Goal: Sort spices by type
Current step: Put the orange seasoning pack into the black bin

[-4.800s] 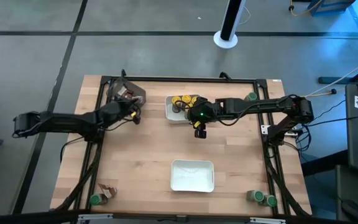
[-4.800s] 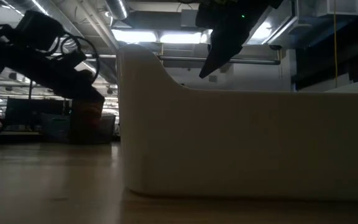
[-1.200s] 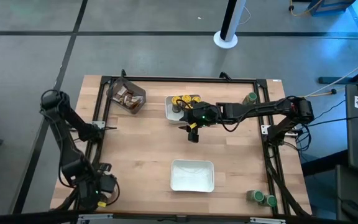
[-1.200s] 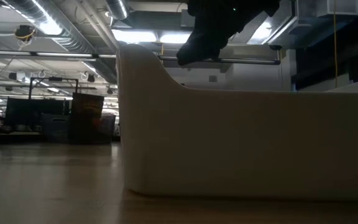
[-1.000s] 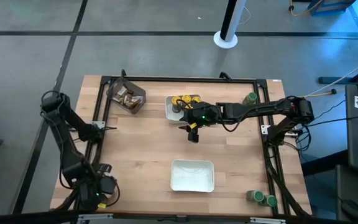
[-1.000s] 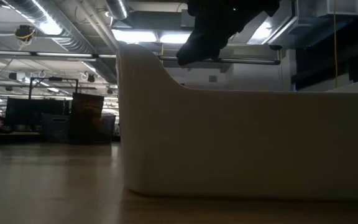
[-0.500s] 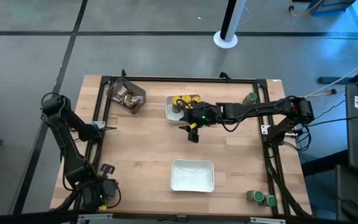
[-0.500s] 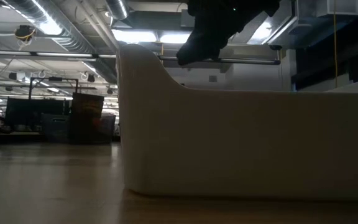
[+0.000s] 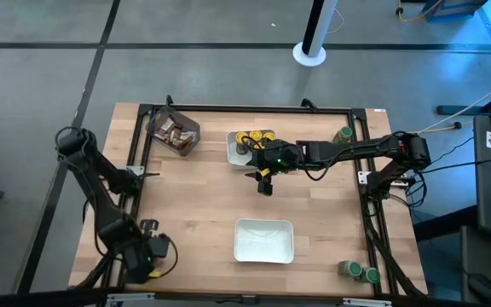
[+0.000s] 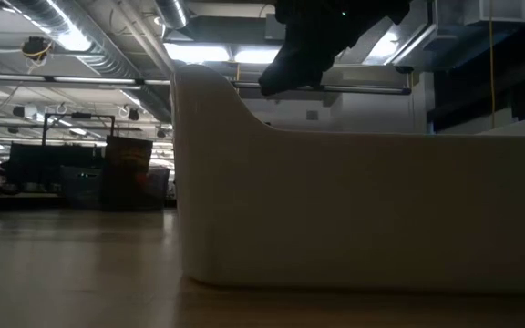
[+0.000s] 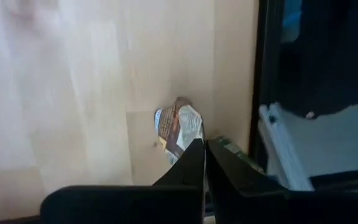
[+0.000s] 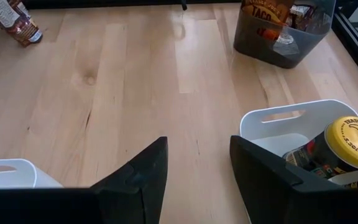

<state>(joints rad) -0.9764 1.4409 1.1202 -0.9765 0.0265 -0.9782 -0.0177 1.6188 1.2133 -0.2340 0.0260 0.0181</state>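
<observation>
The left end effector (image 11: 201,163) has closed at the tabletop's (image 9: 203,205) front-left corner beside one packet (image 11: 179,126). The right end effector (image 9: 264,182) hangs half open, empty. Two white trays.

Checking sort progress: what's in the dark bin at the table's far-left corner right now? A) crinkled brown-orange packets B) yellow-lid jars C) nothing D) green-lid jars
A: the dark bin holds crinkled brown-orange packets, seen in both the right wrist and high views; the yellow-lid jars sit in the white tray beside it instead.
</observation>
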